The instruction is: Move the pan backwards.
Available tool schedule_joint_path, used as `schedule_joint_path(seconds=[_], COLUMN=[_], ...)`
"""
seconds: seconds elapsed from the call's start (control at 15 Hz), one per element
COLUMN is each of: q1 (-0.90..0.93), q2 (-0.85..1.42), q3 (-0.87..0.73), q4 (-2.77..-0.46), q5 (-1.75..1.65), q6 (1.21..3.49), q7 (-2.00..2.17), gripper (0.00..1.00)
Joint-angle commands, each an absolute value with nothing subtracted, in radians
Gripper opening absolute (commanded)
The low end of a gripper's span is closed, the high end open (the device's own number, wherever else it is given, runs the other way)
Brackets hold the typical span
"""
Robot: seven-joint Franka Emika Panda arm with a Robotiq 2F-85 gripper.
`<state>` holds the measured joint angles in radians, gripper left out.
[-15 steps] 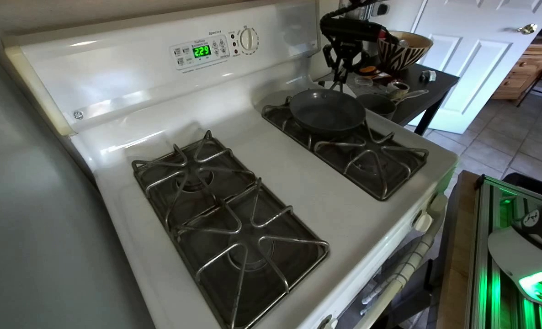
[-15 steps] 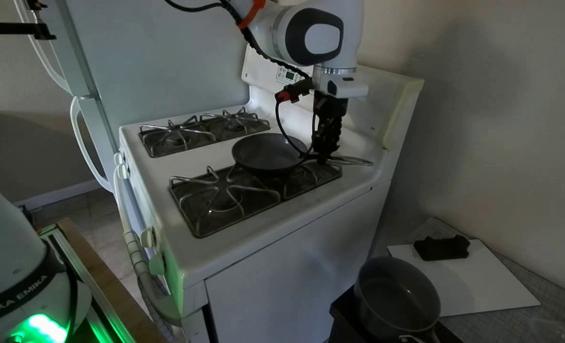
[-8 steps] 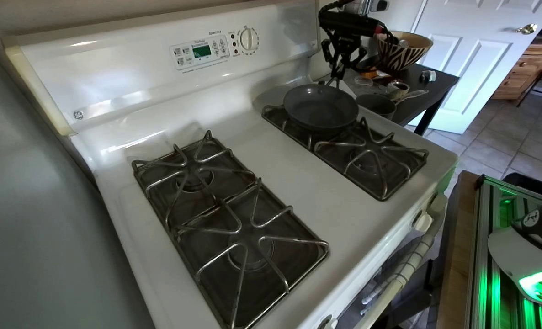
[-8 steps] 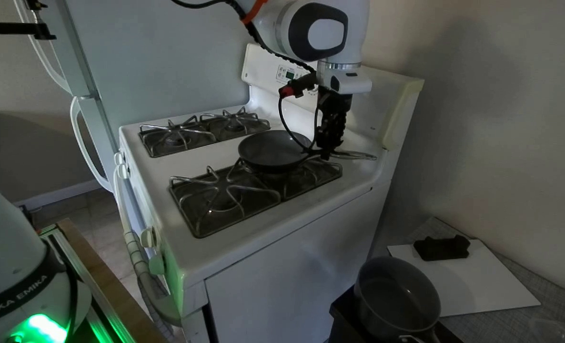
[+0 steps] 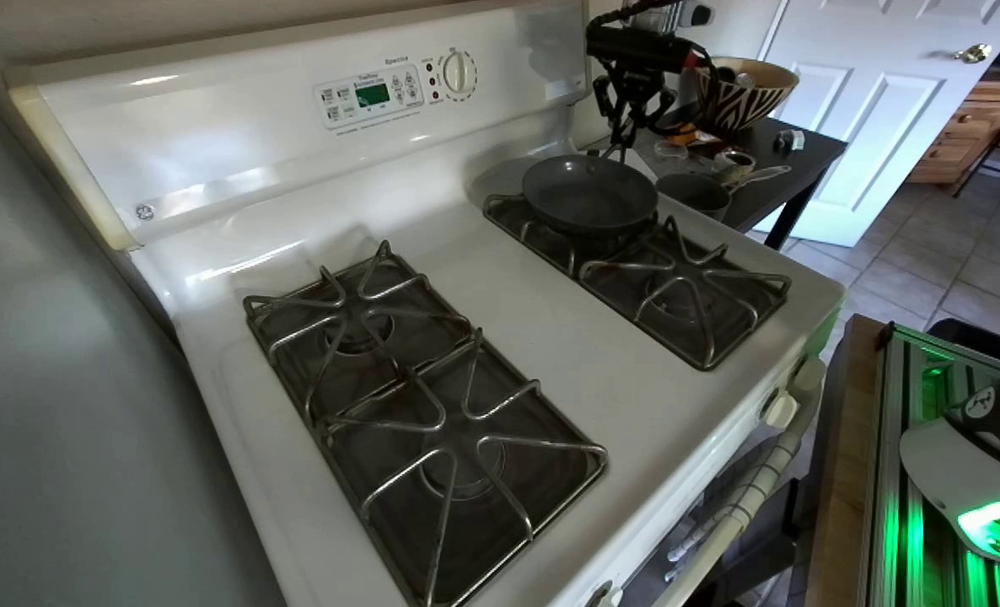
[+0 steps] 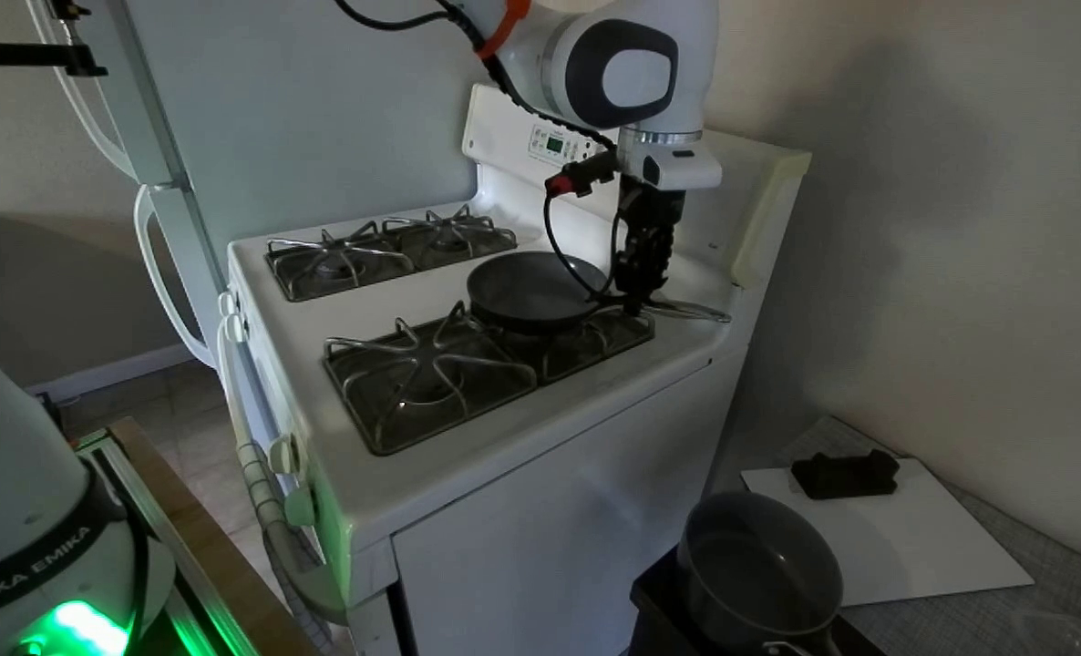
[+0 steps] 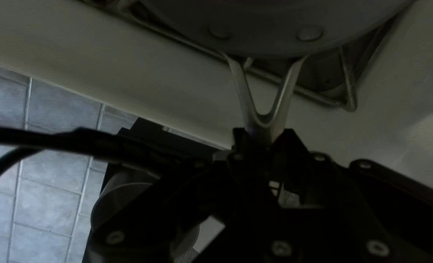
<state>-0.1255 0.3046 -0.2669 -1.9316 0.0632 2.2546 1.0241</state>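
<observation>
While the black two-finger gripper (image 7: 263, 138) points downward, its tips pinch the forked, silver metal handle (image 7: 265, 125) about where the fork's arms meet. Handle belongs to the round, shallow, dark grey frying pan (image 5: 588, 198), which in both exterior views lies over the rear part of a dark metal burner grate (image 6: 435, 352) on the white enamel stove (image 5: 534, 337). Whether the pan's base touches the bars: cannot tell. Far end of handle reaches past the grate, toward the stove's back corner. Wrist view dark; two round rivets (image 7: 309, 33) visible on the pan. Beside the stove, well apart from the pan: dark grey saucepan (image 6: 761, 565); near it, flat white board (image 6: 923, 538) bearing a black object (image 6: 846, 476), identity unclear.
</observation>
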Motion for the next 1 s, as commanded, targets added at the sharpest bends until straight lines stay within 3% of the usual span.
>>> schedule_joint_path(seconds=[0.0, 0.6, 0.67, 0.73, 0.8, 0.93], q1=[-0.116, -0.112, -0.111, -0.110, -0.110, -0.110], q2=[0.329, 0.344, 0.347, 0.350, 0.352, 0.352], q3=[-0.276, -0.281, -0.283, -0.282, -0.283, -0.282], q4=[-1.900, -1.876, -1.873, -1.871, -1.869, -1.864], q5=[0.057, 0.048, 0.045, 0.045, 0.044, 0.045], q6=[2.275, 2.271, 2.271, 2.270, 2.268, 2.266], q7=[1.151, 1.156, 1.159, 1.158, 1.157, 1.155], gripper=[0.05, 0.05, 0.13, 0.44, 0.44, 0.55])
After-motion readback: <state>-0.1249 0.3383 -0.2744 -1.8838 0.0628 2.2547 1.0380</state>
